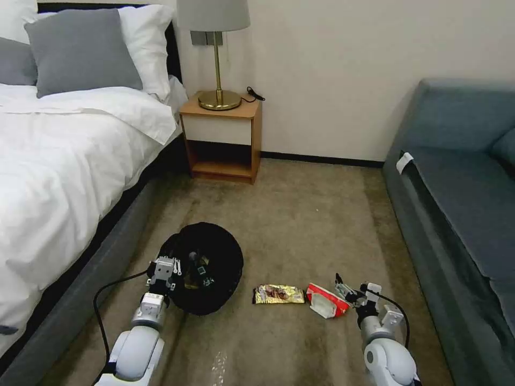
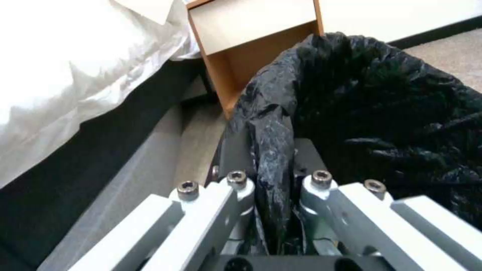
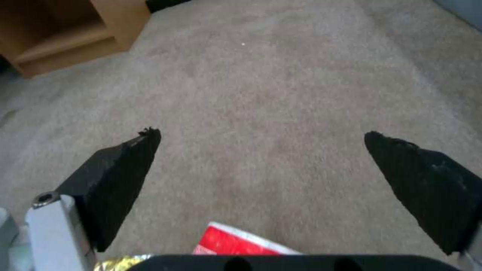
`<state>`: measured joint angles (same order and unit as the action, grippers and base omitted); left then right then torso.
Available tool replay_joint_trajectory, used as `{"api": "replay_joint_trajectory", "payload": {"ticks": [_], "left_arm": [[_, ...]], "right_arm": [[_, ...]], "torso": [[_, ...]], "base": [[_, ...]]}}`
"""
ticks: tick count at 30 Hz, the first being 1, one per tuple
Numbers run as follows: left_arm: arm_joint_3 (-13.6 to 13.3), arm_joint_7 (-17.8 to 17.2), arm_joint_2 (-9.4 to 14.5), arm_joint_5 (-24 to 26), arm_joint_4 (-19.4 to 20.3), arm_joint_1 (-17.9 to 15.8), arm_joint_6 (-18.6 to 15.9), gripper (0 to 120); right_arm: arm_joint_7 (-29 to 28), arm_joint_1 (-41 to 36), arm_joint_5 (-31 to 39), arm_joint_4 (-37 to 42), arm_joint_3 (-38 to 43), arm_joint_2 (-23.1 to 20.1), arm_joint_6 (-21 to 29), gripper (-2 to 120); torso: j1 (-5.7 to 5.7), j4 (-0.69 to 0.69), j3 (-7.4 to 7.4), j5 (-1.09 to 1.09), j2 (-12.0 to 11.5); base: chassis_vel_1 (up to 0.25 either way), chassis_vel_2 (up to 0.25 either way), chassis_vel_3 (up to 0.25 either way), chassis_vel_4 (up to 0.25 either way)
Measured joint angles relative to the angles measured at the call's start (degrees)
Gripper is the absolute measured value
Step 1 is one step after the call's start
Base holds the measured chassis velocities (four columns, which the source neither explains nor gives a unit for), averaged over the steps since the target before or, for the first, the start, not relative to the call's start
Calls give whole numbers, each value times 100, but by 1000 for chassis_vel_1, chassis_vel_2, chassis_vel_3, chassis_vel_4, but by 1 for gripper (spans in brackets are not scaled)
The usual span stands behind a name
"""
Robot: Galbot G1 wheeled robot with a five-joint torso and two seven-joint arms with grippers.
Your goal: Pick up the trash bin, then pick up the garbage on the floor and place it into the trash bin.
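With our left gripper (image 2: pixel 273 180) we clamp the rim of the small round trash bin with black plastic liner (image 1: pixel 206 265); some garbage lies inside. Our right gripper (image 3: pixel 261 165), fingers spread, hovers beside the red-and-white packet (image 1: pixel 324 301) and yellow-brown snack wrapper (image 1: pixel 279 294), both left on the carpet.

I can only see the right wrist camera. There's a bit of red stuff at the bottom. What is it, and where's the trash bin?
Observer: It's a red-and-white packet lying on the carpet, close beside the right gripper.
Operator: And the bin?
Observer: The trash bin is off to the packet's left, next to the bed, and the left gripper is shut on its black-bagged rim.
Operator: Is there other litter on the floor?
Observer: Yes, a gold snack wrapper lies between the bin and the packet.
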<state>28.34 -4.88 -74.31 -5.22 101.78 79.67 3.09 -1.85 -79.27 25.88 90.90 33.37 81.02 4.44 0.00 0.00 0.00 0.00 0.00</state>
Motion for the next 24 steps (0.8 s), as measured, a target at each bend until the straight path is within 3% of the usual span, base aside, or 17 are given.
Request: {"api": "replay_joint_trajectory", "payload": {"ticks": [12, 24], "left_arm": [[-9, 43, 15, 53, -66, 10, 69, 6], [-4, 123, 151, 127, -102, -24, 124, 6]], "right_arm": [[121, -55, -202, -92, 11, -29, -143, 100], [482, 364, -256, -326, -380, -414, 90, 100]], "torso": [[0, 0, 0, 0, 0], [0, 0, 0, 1, 0]], "base": [[-87, 95, 84, -94], [-68, 80, 57, -71]]}}
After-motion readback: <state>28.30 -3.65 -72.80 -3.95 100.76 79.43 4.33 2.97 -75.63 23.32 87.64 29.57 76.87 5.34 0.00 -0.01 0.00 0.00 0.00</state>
